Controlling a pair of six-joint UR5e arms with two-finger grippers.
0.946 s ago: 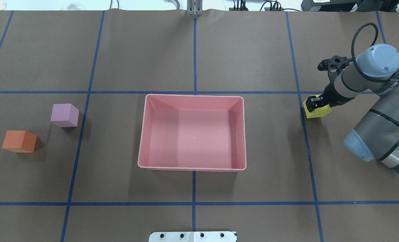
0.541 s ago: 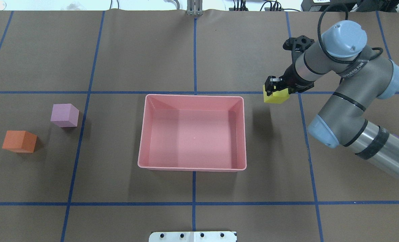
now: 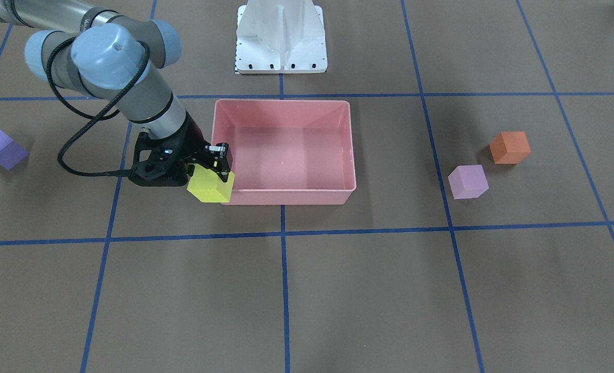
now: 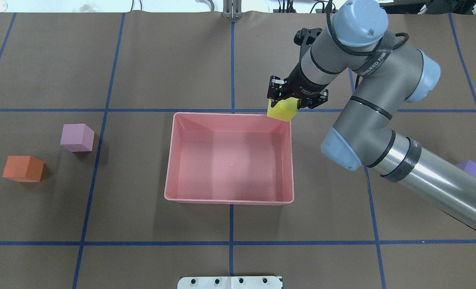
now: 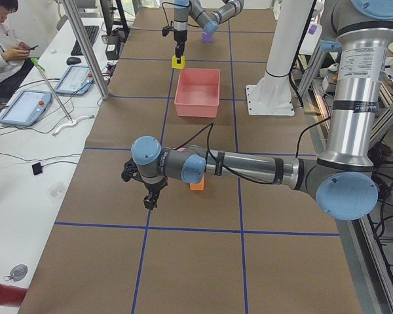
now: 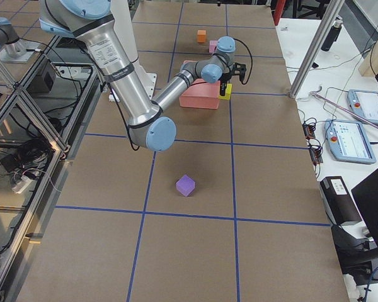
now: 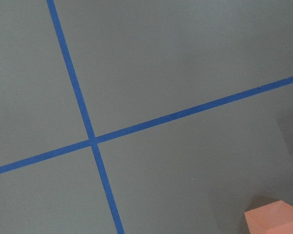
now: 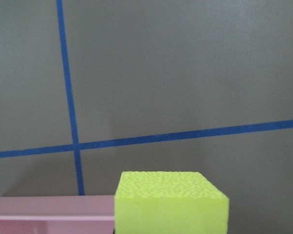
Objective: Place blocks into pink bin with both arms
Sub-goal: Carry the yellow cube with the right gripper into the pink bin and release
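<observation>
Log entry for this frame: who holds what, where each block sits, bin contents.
right gripper: shut on yellow block, at far right corner of pink bin
left gripper: near orange block; open or shut unclear
lilac block: on table, robot's left of bin
purple block: on table, robot's right
blocks in bin: none

Overhead, front views from opposite sides; pink bin (image 4: 169,160) in both
</observation>
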